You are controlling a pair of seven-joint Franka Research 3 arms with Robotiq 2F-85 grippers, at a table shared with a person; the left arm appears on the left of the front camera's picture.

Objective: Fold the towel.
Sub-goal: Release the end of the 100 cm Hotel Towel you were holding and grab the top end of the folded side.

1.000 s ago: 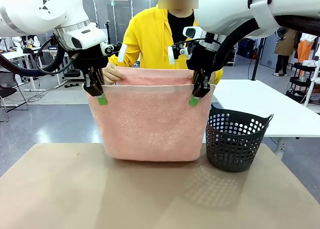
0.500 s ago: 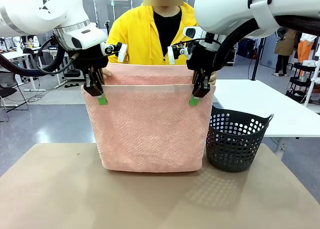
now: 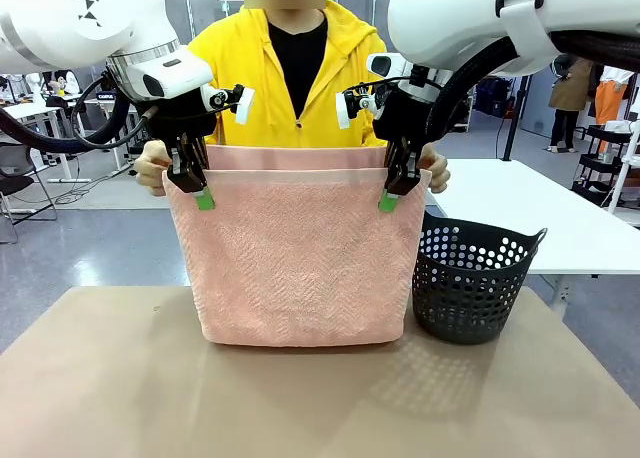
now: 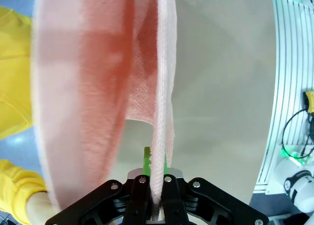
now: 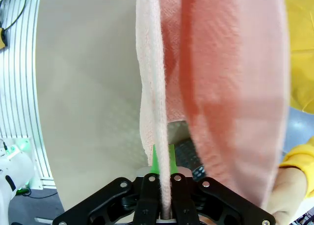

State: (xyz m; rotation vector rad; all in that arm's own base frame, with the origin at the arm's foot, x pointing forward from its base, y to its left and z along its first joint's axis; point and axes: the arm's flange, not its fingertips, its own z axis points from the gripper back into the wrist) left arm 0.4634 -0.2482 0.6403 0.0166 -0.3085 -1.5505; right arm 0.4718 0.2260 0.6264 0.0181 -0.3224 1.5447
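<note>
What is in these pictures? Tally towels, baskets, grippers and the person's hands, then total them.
towel: 1
basket: 1
Grippers: 2, left gripper and right gripper, each shut on the towel's top edge
Person's hands: 2, one hand behind the left gripper, the other hand behind the right gripper
Total: 6

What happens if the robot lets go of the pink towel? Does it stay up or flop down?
Probably flops: the towel hangs limp, doubled over between the left fingers, the right fingers and the person's hands. Likely light too, since pinching only its top edge holds it up. Its nubbly cloth probably won't slip.
</note>
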